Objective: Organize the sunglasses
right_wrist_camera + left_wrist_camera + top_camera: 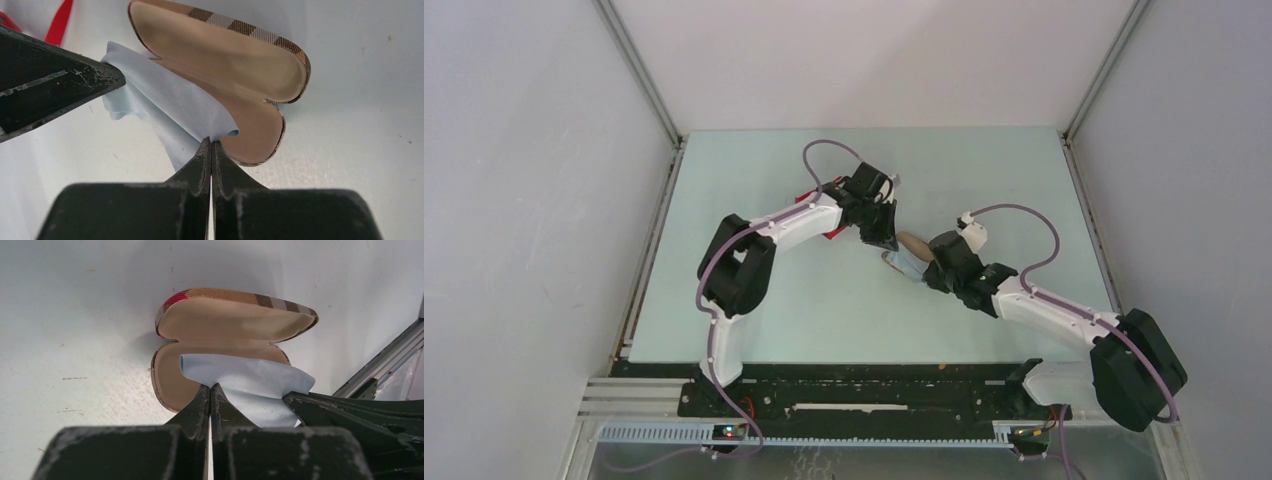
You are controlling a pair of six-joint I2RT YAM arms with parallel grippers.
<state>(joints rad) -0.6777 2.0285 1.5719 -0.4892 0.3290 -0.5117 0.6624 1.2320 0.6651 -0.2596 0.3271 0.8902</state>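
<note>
The red sunglasses (832, 233) lie mostly hidden under my left forearm; in the right wrist view only their thin red arms (60, 22) show at the top left. The brown plaid case (235, 320) lies open on the table, tan lining up (225, 65). A pale blue cloth (250, 385) is stretched just above the case's lower half. My left gripper (211, 386) is shut on one corner of it. The right gripper (210, 141) is shut on the opposite corner (165, 100). From above, both grippers (886, 235) (927, 265) meet at the case (915, 242).
The pale green table top (844, 310) is boxed in by white walls with metal rails along its left (649, 250) and right edges. A rail also shows at the right of the left wrist view (385, 365).
</note>
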